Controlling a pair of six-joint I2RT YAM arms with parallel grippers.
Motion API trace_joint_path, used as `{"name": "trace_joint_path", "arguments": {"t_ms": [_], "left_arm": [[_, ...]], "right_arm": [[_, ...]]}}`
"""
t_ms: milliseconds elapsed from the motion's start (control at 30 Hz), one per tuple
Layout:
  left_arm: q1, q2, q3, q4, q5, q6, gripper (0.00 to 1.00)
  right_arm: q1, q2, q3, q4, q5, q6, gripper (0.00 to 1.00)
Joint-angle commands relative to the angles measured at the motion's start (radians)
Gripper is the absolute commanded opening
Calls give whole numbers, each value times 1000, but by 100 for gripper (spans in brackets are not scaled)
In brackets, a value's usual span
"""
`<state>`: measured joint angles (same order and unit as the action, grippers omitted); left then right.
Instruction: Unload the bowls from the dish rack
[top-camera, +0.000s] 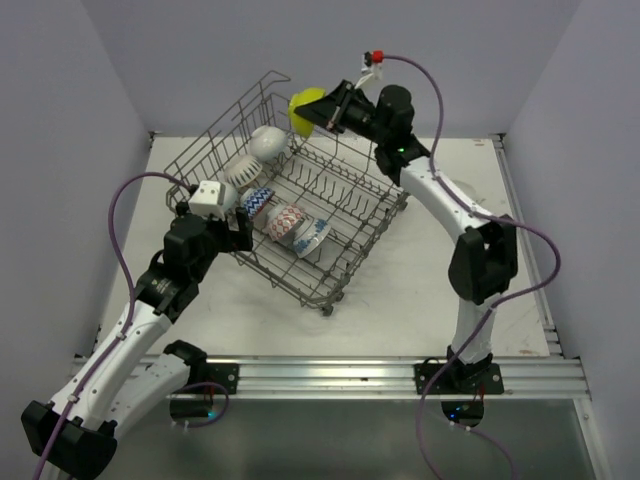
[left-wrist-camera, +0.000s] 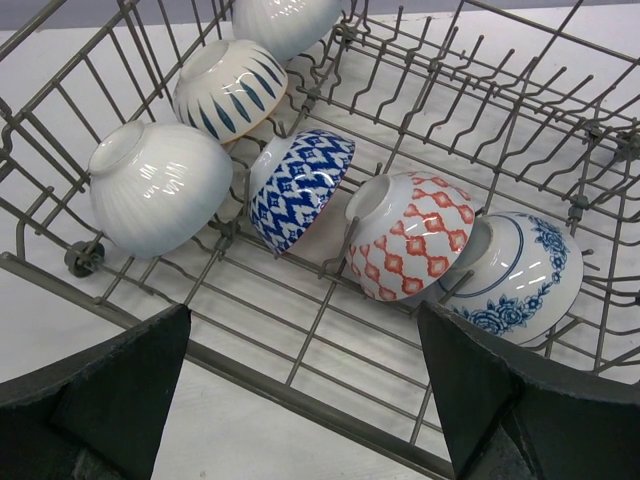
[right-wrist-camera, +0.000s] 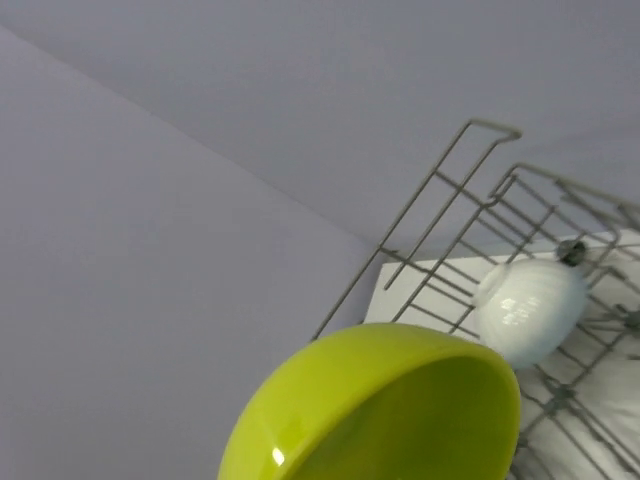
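Your right fingers (top-camera: 328, 112) clamp a lime bowl (top-camera: 303, 106) above the far corner of the dish rack (top-camera: 345, 268). Your left fingers (top-camera: 240, 228) gape wide at its left rim, facing six bowls (left-wrist-camera: 300, 188) inside.

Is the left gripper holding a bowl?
No, the left gripper stands open and empty, just outside the dish rack.

I recorded white links (top-camera: 120, 345), black joints (top-camera: 485, 262), purple cables (top-camera: 545, 250), a red connector (top-camera: 377, 55) and a dark-fingered left gripper (left-wrist-camera: 302, 308).
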<state>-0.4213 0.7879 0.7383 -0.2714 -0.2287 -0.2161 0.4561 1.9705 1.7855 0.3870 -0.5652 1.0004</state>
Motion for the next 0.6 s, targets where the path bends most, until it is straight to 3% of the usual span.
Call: {"name": "trace_joint_path", "arguments": {"t_ms": [0, 100, 233, 433, 567], "left_arm": [[-5, -10, 6, 17, -29, 14, 100], [-5, -12, 6, 17, -32, 15, 100], [-5, -6, 6, 17, -23, 15, 100], [-5, 8, 6, 20, 3, 12, 100], [-5, 8, 4, 26, 28, 9, 100]], "right_arm": [[-42, -162, 109, -485, 68, -290, 0], [-141, -212, 242, -809, 186, -434, 0], [-302, -284, 236, -966, 229, -447, 0], [-505, -349, 54, -1126, 338, -529, 0], [-559, -306, -70, -1133, 369, -575, 0]]}}
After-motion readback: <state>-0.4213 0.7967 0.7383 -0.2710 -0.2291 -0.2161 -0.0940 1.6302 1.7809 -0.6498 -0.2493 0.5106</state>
